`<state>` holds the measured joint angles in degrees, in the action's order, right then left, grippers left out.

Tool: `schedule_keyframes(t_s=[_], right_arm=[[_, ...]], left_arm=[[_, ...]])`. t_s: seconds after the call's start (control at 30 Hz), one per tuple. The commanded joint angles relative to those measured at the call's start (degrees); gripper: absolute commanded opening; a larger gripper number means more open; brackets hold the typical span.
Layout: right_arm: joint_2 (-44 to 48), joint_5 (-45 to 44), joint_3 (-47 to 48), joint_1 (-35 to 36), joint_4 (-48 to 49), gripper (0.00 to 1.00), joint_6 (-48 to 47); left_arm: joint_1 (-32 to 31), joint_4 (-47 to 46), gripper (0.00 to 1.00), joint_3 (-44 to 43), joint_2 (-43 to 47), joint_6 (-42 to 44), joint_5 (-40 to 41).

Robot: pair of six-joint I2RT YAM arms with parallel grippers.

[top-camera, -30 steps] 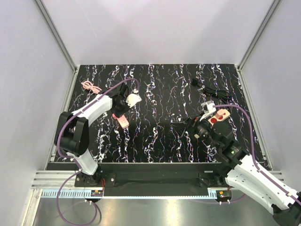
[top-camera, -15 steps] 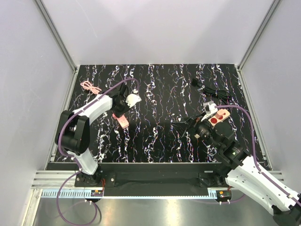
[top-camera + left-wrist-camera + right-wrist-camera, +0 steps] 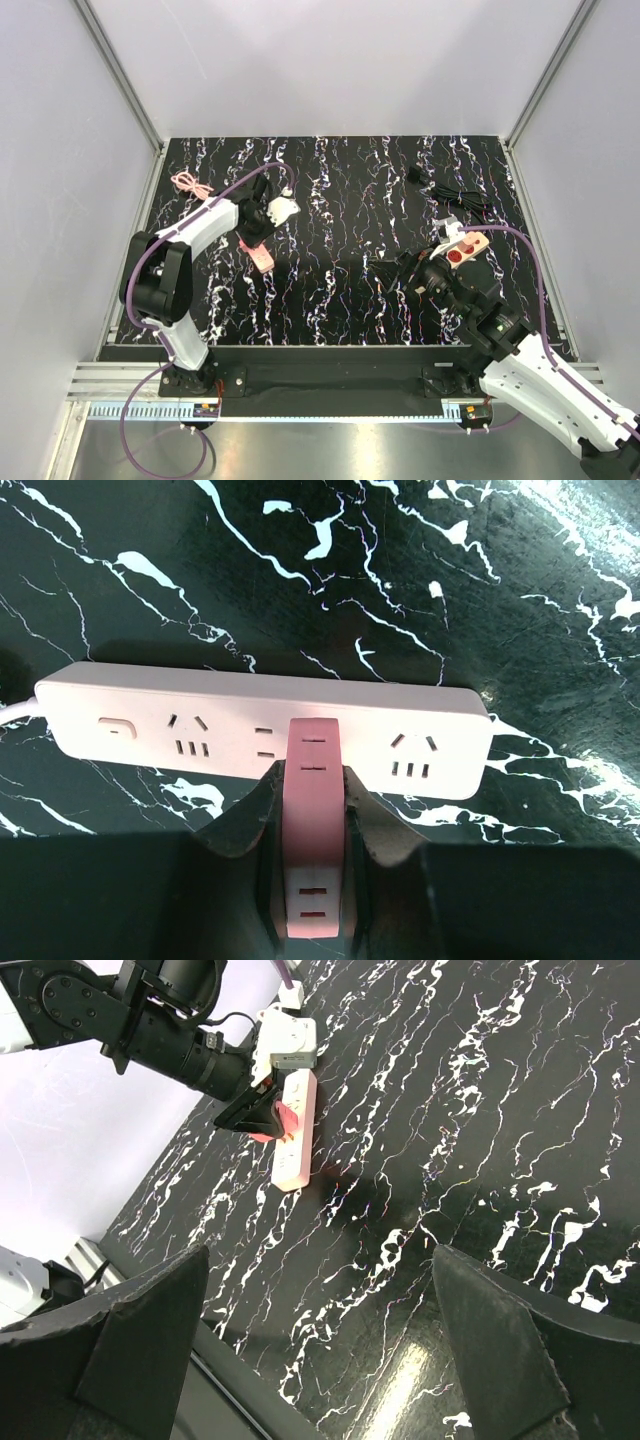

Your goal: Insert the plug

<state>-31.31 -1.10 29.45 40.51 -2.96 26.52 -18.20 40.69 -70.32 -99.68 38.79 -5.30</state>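
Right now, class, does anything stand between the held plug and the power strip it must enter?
Nothing visible does: the plug, gripped by the left end effector, sits directly over the power strip's middle sockets.

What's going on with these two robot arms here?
The left gripper is shut on a small pinkish-red plug, holding its tip over the middle of a pale pink power strip on the table. Whether they touch, I can't tell. The right gripper hangs open off to the side, holding nothing.
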Motion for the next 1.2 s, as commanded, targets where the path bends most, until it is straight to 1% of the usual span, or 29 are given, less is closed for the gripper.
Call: schedule_keyframes(t_s=[0.0,0.2,0.37,0.5,0.7,1.0,1.07,1.1,1.17], right_arm=[[0.55,-1.97,1.57,0.09,0.68,1.0,-1.12],[0.72,-2.32,1.48,0.09,0.5,1.0,-1.04],[1.69,-2.94,1.22,0.01,-0.2,1.0,-0.86],[2.3,-3.73,1.05,0.01,-0.38,1.0,-0.6],[3.62,-4.08,1.66,0.01,-1.78,1.0,-1.03],[5.12,-5.05,1.75,0.09,-2.84,1.0,-1.65],[4.94,-5.31,1.66,0.09,-2.84,1.0,-2.18],[4.77,-5.49,1.75,0.01,-2.84,1.0,-2.26],[4.51,-5.58,1.84,0.09,-2.93,1.0,-2.27]], left_arm=[[0.35,-1.66,0.0,2.03,-4.82,-0.02,-4.19],[-0.44,-1.49,0.0,3.26,-5.35,-0.55,-4.19],[-0.17,-1.58,0.0,5.37,-5.79,-1.25,-2.52],[0.62,-2.36,0.0,5.64,-5.62,-2.13,-4.63],[2.46,-1.93,0.0,5.9,-5.62,-3.1,-4.89],[2.38,-2.19,0.01,5.46,-3.6,-3.1,-8.85],[2.38,-2.72,0.13,5.2,-1.85,-3.45,-9.2],[2.38,-2.89,0.24,5.02,-1.31,-3.63,-9.46],[2.38,-2.81,0.29,4.23,0.44,-3.89,-9.64]])
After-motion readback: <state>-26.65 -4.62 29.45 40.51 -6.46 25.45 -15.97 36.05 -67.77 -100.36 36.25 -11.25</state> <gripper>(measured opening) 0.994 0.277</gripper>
